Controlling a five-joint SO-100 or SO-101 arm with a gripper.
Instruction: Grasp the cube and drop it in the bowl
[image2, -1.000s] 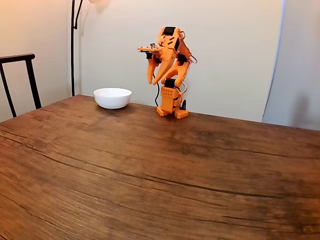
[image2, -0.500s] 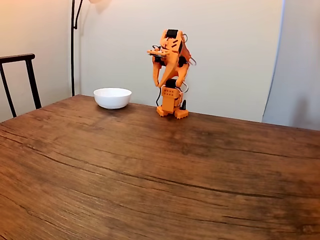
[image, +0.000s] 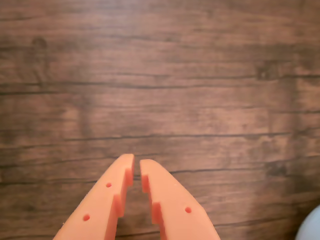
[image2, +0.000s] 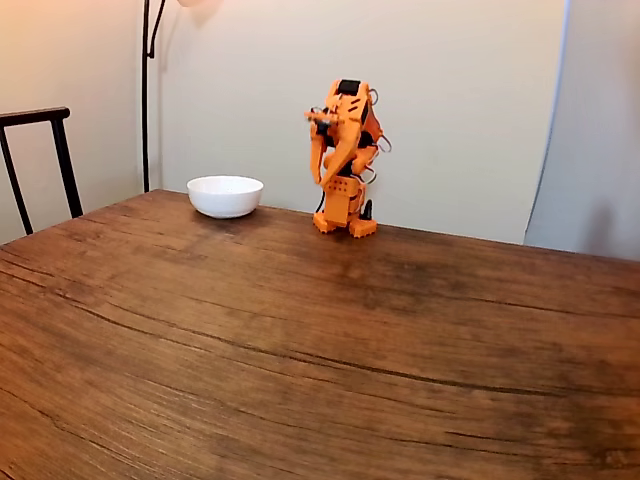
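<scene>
Orange plastic, two fingers, and that was the gripper (image: 137, 165) hanging over the dark brown wooden bench (image: 160, 100) in the wrist view, tips drawn nearly together with just a thin slit between them and nothing pinched inside, touching nothing. Across in the fixed view, the orange arm (image2: 345, 150) stood folded up at the bench's far edge, with the round white smooth bowl (image2: 225, 195) sitting off to its left, well apart.

The bowl (image2: 225, 195), round, plain white and upright, sits on the wooden desk (image2: 300, 330) near its far edge
</scene>
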